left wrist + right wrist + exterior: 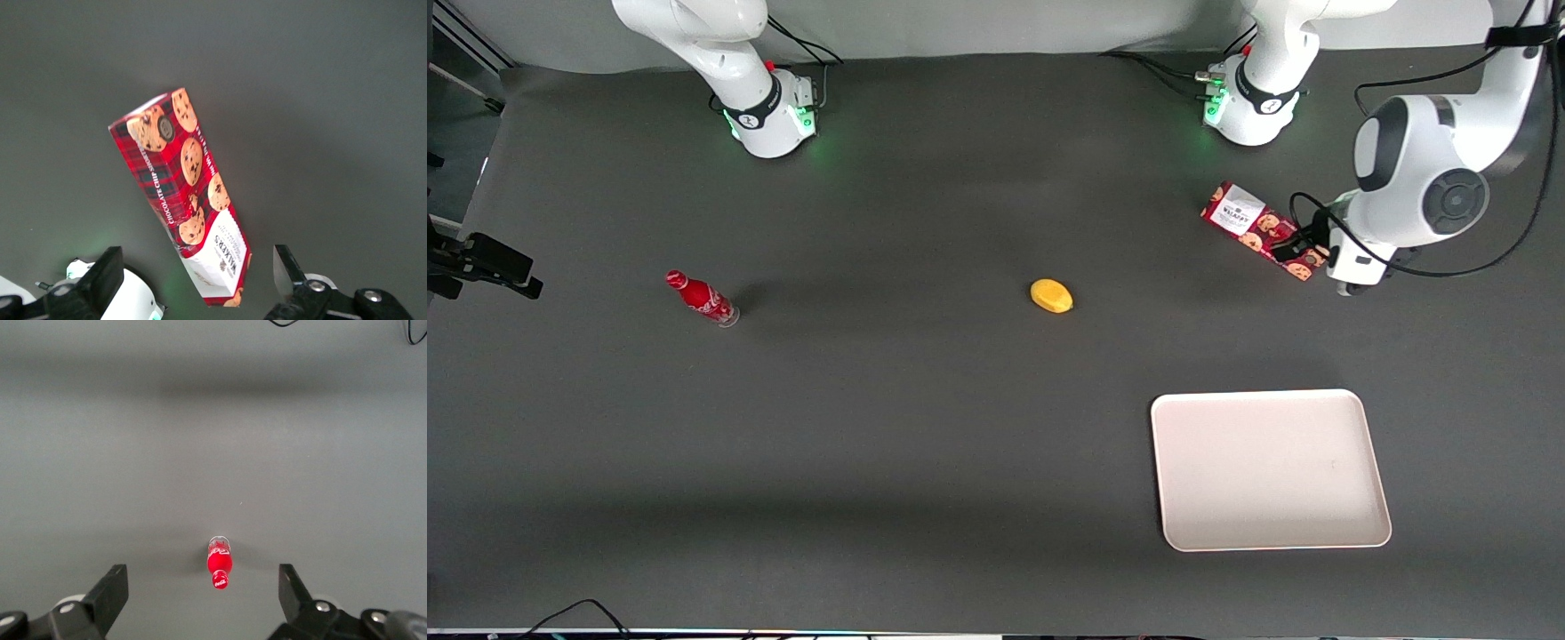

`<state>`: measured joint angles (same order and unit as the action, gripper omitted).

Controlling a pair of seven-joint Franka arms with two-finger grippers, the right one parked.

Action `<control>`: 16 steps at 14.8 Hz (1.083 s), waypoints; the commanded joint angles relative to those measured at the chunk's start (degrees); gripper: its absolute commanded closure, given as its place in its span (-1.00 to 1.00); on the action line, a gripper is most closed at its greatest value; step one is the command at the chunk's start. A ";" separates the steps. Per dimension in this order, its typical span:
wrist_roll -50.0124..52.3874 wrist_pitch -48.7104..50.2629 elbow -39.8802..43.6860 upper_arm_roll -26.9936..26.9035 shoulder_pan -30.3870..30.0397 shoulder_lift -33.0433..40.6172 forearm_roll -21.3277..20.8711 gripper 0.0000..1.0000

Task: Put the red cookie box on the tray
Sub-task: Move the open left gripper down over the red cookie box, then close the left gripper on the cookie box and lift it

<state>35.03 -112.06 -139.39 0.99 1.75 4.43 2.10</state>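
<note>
While hovering over the red cookie box (190,193), fingers (100,280) spread wide, box flat on desk (925,427), tray (1369,524) at its six o'clock, well apart, bare.

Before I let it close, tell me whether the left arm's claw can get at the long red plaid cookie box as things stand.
Probably yes. The left arm's claw is open above the long red plaid cookie box, one finger either side of its white-label end. Nothing lies beside the box on the dark grey table.
</note>
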 commanded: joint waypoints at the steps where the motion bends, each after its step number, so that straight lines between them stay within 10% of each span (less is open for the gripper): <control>1: 1.18 -4.20 -9.30 1.91 -1.74 5.49 0.63 -1.00; 16: -1.71 -24.96 -21.45 1.38 -2.54 2.69 4.48 -1.00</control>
<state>35.19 -135.68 -159.37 1.98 -0.30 7.00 3.66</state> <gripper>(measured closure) 0.000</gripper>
